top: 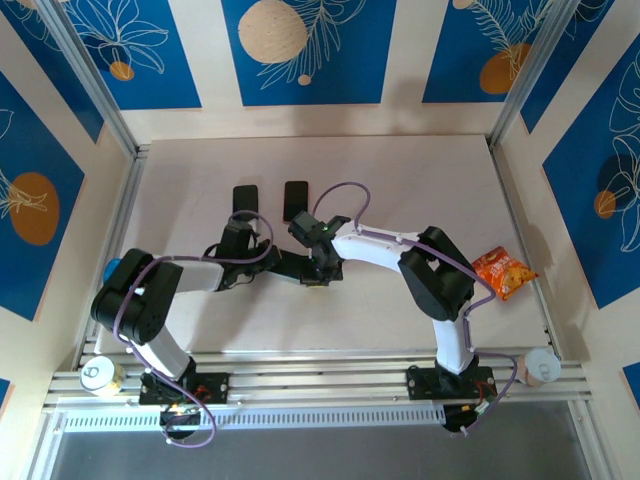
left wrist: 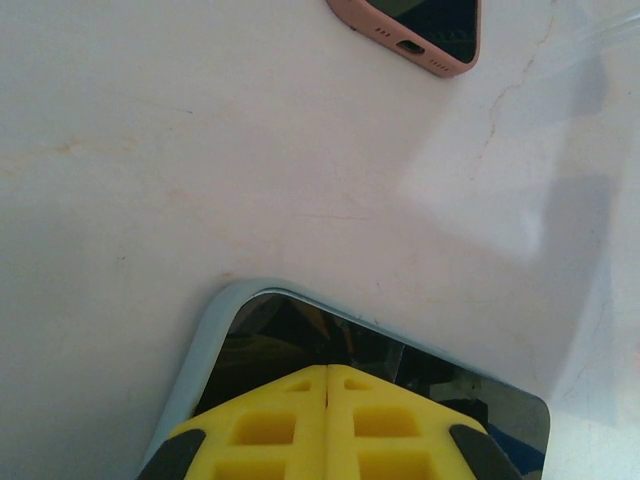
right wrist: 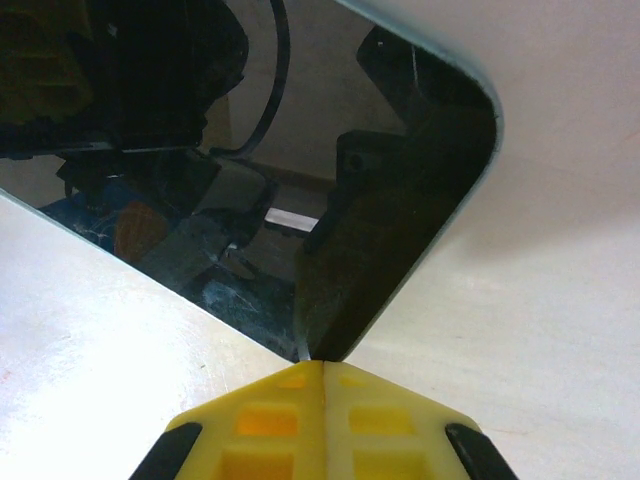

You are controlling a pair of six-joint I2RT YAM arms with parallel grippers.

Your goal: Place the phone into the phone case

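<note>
Top view: left arm (top: 190, 275) and right arm (top: 380, 245) bent inward, wrists close together over mid-surface (top: 420, 190); snack bag (top: 503, 272) at right edge. Left wrist: left fingers (left wrist: 280, 425) closed tight together over phone (left wrist: 300, 335) lying flat; pink case (left wrist: 415, 40) beyond, apart. Right wrist: right fingers (right wrist: 270, 420) likewise closed, tips at the phone's corner.

Top view: bright, even, diffuse light from above. Soft short shadows lie under left arm (top: 190, 275) & right arm (top: 375, 243) on the table (top: 400, 180); pic is sharp throughout. Left wrist view: table moderately lit, marks clearly visible, w/ a pale grey shadow patch at right. Pink phone case (left wrist: 440, 55) is in focus; left gripper (left wrist: 327, 372) is close to lens & soft. Right wrist view: brighter, warm tint. Phone (right wrist: 300, 200) screen is glossy & mirrors dark shapes; right gripper (right wrist: 323, 368) is blurred.
</note>
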